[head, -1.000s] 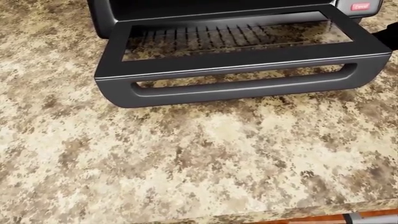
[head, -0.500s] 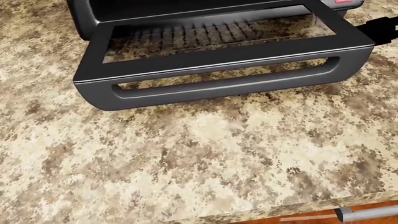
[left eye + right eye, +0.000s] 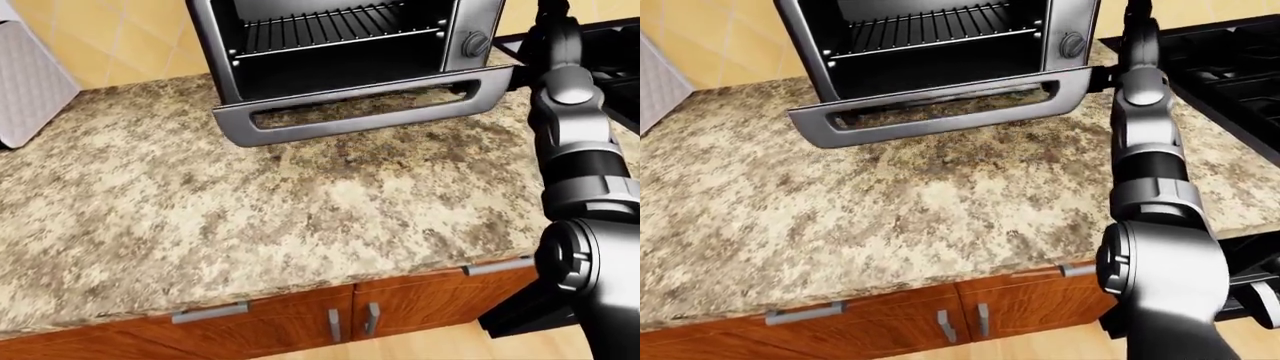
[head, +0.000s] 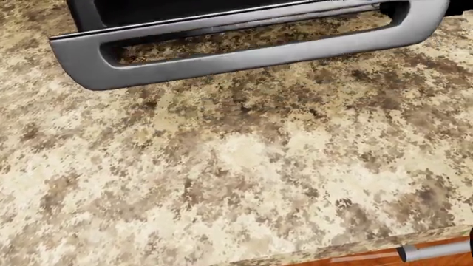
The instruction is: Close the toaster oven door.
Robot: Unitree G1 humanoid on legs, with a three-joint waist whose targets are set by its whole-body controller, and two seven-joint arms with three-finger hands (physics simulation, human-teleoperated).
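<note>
The toaster oven (image 3: 340, 45) stands on the speckled counter (image 3: 250, 202) at the top of the eye views, its cavity and wire rack (image 3: 930, 30) showing. Its door (image 3: 940, 101) is partly raised but still open, with the grey bar handle (image 4: 244, 55) along its near edge. My right arm (image 3: 1145, 150) reaches up the right side, and its dark hand (image 3: 1102, 76) is at the door's right end. I cannot tell how its fingers stand. My left hand is not in view.
A black stove (image 3: 1230, 67) lies right of the oven. A white appliance (image 3: 30, 82) stands at the left edge. Wooden cabinet doors with metal pulls (image 3: 210, 313) run under the counter's near edge.
In the head view the door's glass pane has dropped out of sight and the handle now shows larger and higher, with the right end lifted. The counter has hardly shifted.
</note>
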